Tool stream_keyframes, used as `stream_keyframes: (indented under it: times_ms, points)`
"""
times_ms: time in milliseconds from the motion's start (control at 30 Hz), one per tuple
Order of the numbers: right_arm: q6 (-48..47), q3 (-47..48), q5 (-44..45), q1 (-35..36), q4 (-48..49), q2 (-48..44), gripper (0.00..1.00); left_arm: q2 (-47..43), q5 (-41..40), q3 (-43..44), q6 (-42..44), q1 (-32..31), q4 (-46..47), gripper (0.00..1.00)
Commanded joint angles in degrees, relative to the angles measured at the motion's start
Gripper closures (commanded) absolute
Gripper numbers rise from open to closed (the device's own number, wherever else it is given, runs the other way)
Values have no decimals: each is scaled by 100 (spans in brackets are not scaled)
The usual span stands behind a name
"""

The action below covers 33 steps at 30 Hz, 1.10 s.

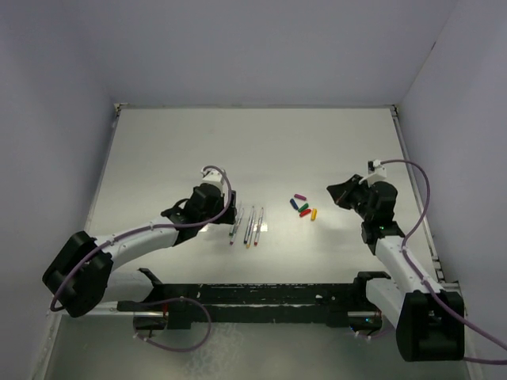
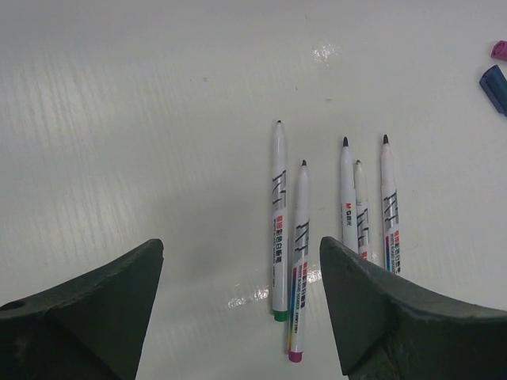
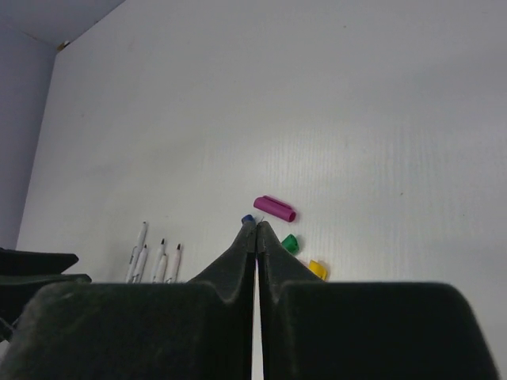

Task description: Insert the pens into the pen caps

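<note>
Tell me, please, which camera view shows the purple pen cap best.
The right wrist view: the purple pen cap lies whole and unobstructed, just beyond the shut right tool. The top external view shows only a tiny speck; the left wrist view catches just a cropped corner at the frame's edge.

Print on the pen barrels, little of it readable

In the left wrist view the five pens (image 2: 299, 229) carry slanted black lettering and small red and dark print along their barrels, too small and blurred to read. On the third pen from the left (image 2: 348, 202) a red mark beginning with "M" shows. In the other views the print is too small to tell.
</note>
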Motion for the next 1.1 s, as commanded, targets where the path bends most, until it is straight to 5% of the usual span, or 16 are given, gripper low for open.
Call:
stream_keyframes:
  times_ms: [0, 200, 233, 300, 333, 467, 600, 733, 1067]
  points:
    - [-332, 236, 355, -15, -317, -155, 100, -20, 61, 205, 9, -14, 294, 20]
    - [-406, 343, -153, -14, -384, 16, 94, -302, 87, -45, 7, -12, 587, 37]
    - [-382, 366, -286, -14, -466, 121, 93, -337, 88, -67, 15, -11, 613, 43]
    - [-200, 287, -670, -14, -345, 306, 92, -408, 76, -122, 25, -15, 685, 72]
    - [-205, 255, -702, -16, -251, 356, 94, -441, 93, -164, 36, -9, 745, 76]
    - [-181, 193, -434, -14, 13, 331, 97, -385, 198, -190, 148, -14, 743, 56]
    - [-319, 350, -182, -14, -287, 279, 85, -150, 168, -94, 138, -14, 523, 58]
    - [-429, 371, 87, -6, -524, -56, 93, 91, 227, 52, 48, -12, 333, 42]
    - [-650, 441, 567, 28, -1342, -1232, 90, 449, 365, 101, -25, -23, 358, 42]
